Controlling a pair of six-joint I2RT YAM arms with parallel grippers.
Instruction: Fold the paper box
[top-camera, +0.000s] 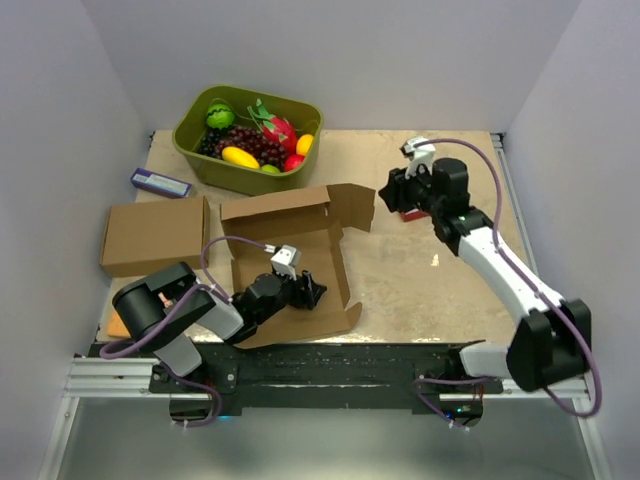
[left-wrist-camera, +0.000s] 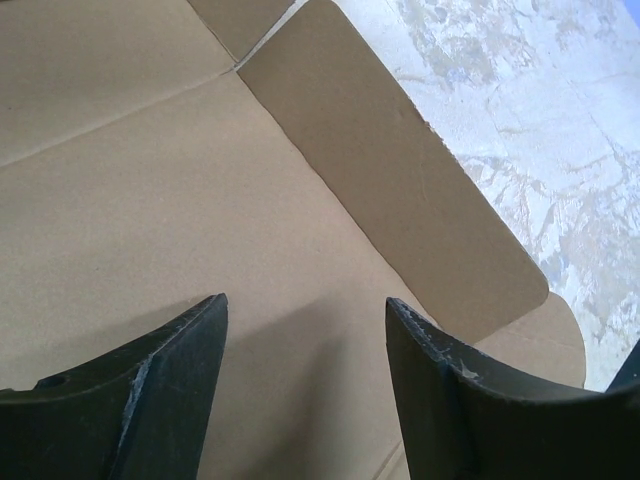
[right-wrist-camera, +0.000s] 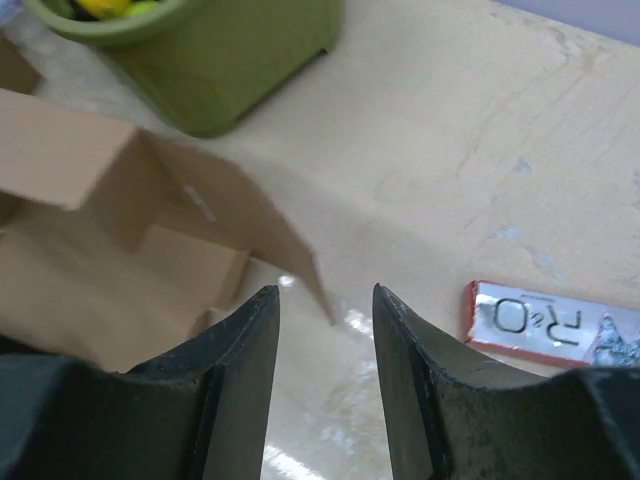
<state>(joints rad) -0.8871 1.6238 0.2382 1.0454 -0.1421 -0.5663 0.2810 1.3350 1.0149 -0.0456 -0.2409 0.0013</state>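
The paper box is a brown die-cut mailer lying unfolded in the middle of the table, with its far wall and a right flap partly raised. My left gripper is open and empty, low over the box's base panel, near its right side flap. My right gripper is open and empty, hovering above the table just right of the box's raised corner flap.
A green tub of fruit stands at the back. A second closed brown box lies at the left, with a small purple packet behind it. A red-and-silver narrow carton lies under the right arm.
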